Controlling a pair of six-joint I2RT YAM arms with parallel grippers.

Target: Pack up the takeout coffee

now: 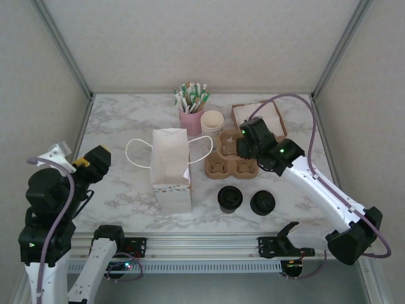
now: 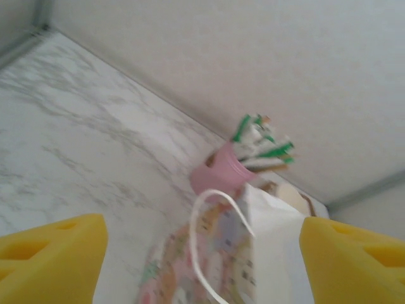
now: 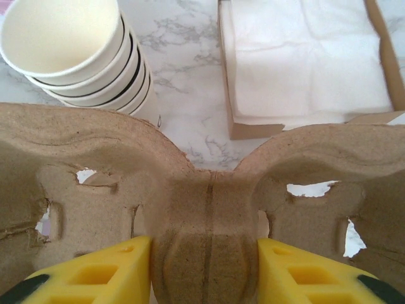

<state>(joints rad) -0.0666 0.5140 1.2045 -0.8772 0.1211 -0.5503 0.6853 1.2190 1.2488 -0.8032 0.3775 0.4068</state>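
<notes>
The takeout coffee (image 1: 230,199), a pale cup under a round black lid, stands near the table's front, right of centre. Just behind it sits a brown pulp cup carrier (image 1: 230,166), its pockets bare. My right gripper (image 1: 244,149) is shut on the carrier's raised middle ridge (image 3: 205,240), with a yellow finger (image 3: 101,272) pressed to each side of it. A white paper bag (image 1: 171,166) with loop handles stands left of the carrier. My left gripper (image 1: 99,156) hovers at the table's left side, open and holding nothing, and faces the bag (image 2: 266,247).
A stack of loose black lids (image 1: 262,202) lies right of the coffee. Behind the carrier are stacked lidless cream cups (image 1: 212,122) (image 3: 69,57), a box of white napkins (image 1: 259,115) (image 3: 304,57) and a pink holder of straws (image 1: 191,113) (image 2: 223,171).
</notes>
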